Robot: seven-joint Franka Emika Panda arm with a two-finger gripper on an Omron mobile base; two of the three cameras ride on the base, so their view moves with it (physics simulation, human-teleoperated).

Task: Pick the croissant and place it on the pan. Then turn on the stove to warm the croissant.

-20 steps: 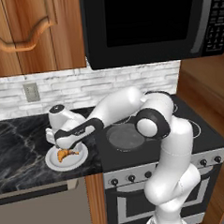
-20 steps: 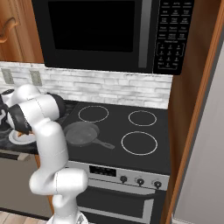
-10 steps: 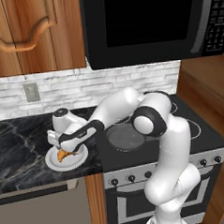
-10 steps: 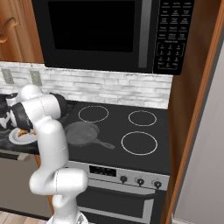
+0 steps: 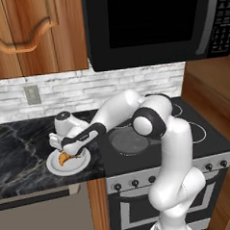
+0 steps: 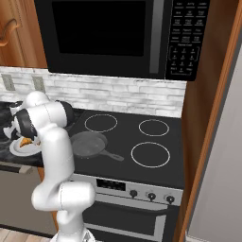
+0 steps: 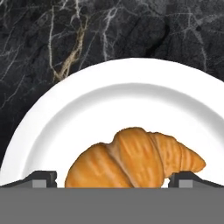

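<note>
One croissant (image 7: 131,159) sits on one white plate (image 7: 78,109) on the tabletop (image 7: 52,39). One pan (image 6: 87,144) waits on the stove (image 6: 142,146). The hand (image 7: 111,178) is wide open around the croissant, gripping nothing.

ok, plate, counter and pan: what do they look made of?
Plate: glossy white, likely glazed ceramic, with soft shading at the rim. Counter: polished black stone, white and tan veins, probably marble. Pan: matte dark grey, likely coated metal or cast iron; can't tell which.

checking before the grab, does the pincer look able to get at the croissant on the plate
Probably yes. The pincer is open right over the croissant, one fingertip on each side, and nothing on the white plate stands between them.
</note>
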